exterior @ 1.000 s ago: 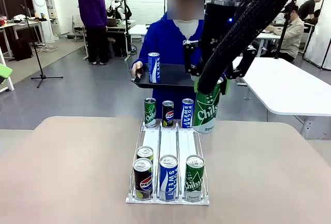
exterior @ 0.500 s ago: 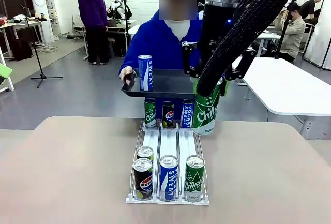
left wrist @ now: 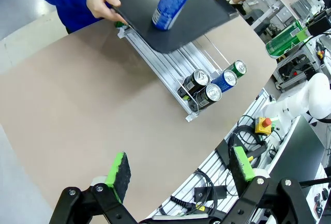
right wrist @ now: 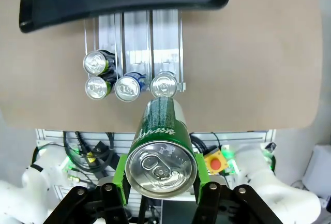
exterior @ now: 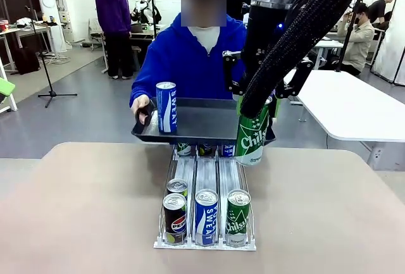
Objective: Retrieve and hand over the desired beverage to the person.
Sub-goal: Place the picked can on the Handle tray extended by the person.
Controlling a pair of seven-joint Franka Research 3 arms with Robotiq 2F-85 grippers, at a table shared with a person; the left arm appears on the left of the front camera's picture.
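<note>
Since the earlier frames, the person (exterior: 190, 59) in the blue hooded top has come closer to the table and lowered the black tray (exterior: 209, 125), which now hangs over the far end of the can rack (exterior: 205, 182) and covers most of the three cans standing there. The blue Pocari Sweat can (exterior: 166, 107) on the tray has travelled with it, toward 7 to 8 o'clock in the front view.

Right gripper (exterior: 253, 106): clamped around the tall green Chilsung can (exterior: 252, 136), held upright above the table's far edge at about 1 o'clock from the rack, just beside the tray's right end. Whether can and tray touch cannot be told. In the right wrist view the can top faces the camera, with green pads (right wrist: 120, 175) pressed to both its sides.

Left gripper (left wrist: 178, 175): jaws spread fully wide, holding nothing, high above the near table edge.

Tray: gripped by the person's hand (exterior: 140, 106) at its 9 o'clock end; the left wrist view shows a second hand at the opposite end. The blue can stands upright near the 9 o'clock end.

Rack: three lanes on the tan table (exterior: 76, 211). At its near end stand a Pepsi can (exterior: 174, 218), a blue Pocari can (exterior: 205, 217) and a green Chilsung can (exterior: 238, 217), with one more green-rimmed can (exterior: 178, 187) directly behind the Pepsi.
</note>
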